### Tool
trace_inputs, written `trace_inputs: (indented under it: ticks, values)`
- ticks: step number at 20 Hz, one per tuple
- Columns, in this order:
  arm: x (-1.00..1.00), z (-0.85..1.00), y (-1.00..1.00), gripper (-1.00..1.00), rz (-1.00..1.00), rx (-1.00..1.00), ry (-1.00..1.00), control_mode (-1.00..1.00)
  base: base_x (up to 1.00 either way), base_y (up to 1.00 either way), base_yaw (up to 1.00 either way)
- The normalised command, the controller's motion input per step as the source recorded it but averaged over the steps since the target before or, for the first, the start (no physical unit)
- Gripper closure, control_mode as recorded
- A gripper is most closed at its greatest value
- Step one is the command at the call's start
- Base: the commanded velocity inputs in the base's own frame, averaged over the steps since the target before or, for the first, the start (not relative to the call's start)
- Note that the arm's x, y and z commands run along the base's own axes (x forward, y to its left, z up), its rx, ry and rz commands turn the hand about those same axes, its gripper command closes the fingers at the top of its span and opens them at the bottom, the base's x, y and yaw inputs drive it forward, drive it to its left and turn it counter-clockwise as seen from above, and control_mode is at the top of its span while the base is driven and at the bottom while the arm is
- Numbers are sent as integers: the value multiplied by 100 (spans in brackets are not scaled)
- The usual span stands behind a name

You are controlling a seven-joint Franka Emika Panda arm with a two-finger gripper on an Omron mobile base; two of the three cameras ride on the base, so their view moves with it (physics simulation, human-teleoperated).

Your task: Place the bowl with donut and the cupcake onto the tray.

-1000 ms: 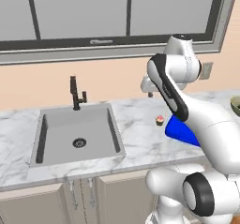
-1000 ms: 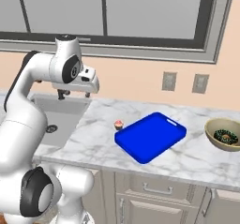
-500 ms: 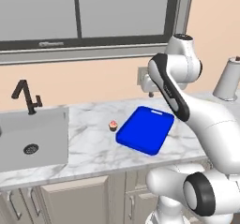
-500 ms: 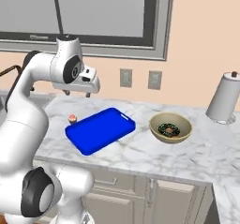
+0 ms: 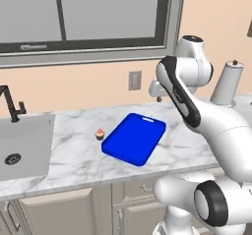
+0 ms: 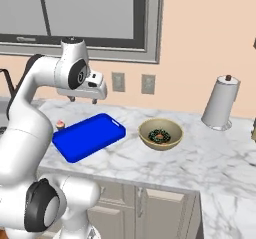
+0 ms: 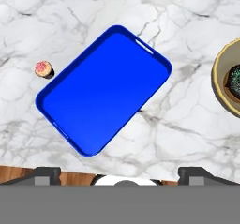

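The blue tray [image 5: 134, 138] [image 6: 89, 136] [image 7: 103, 92] lies bare on the marble counter. A small pink-frosted cupcake [image 5: 100, 134] [image 6: 60, 125] [image 7: 44, 69] stands on the counter just beside the tray's left corner. Right of the tray sits the tan bowl [image 6: 160, 146] [image 7: 216, 75] with the dark sprinkled donut [image 6: 160, 135] [image 7: 233, 81] inside. My gripper [image 6: 83, 100] [image 5: 158, 99] [image 7: 121, 175] hangs high above the tray, open and holding nothing, pointing straight down.
A paper towel roll [image 5: 229, 84] [image 6: 220, 103] stands at the back right of the counter. The sink [image 5: 19, 145] and black faucet [image 5: 12, 103] lie to the left. Wall outlets [image 6: 118, 81] and a window are behind. The counter's front edge runs just before the tray.
The base has driven to the right, so the sink slid left in the views and the towel roll came in. The things on the counter kept their places; the gripper stayed open.
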Motion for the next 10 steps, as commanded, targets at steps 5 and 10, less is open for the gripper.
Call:
trace_inputs:
  ticks: [5, 10]
  values:
    - [0, 0, 0, -100, 0, 0, 0, 100, 36, -6, 0]
    - [0, 0, 0, -100, 0, 0, 0, 100, 43, 2, -8]
